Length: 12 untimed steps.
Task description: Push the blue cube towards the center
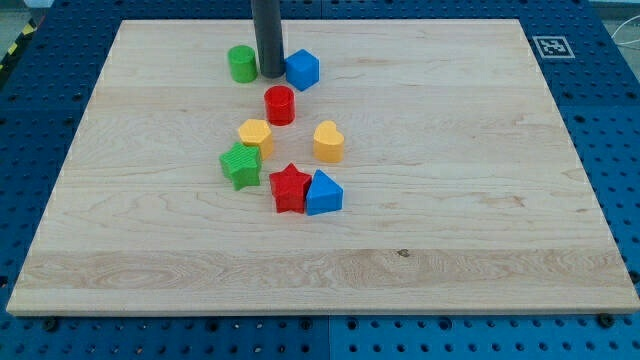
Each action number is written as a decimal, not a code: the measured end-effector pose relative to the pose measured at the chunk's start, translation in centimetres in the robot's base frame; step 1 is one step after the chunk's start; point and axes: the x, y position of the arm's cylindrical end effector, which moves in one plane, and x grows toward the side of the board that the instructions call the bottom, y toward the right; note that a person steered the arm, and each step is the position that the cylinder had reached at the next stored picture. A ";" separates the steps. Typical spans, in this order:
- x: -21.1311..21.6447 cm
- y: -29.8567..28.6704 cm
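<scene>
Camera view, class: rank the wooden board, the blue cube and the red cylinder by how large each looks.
1. Wooden board, by far the largest.
2 and 3. Blue cube and red cylinder look alike in size; I would not rank them.

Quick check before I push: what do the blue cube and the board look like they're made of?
The blue cube looks like moulded or printed plastic: uniform saturated colour, matte with faint sheen. The board looks like pale wood, smooth finish, with visible grain lines and a small knot. My tip sits just left of the cube.

A single camera looks down at a slant from the near side, taking in the whole tabletop (460, 240), its far edge narrower.
</scene>
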 end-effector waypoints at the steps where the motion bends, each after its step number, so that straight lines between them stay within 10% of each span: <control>1: 0.0 0.5; 6: -5.3 3.2; 12: 2.2 5.0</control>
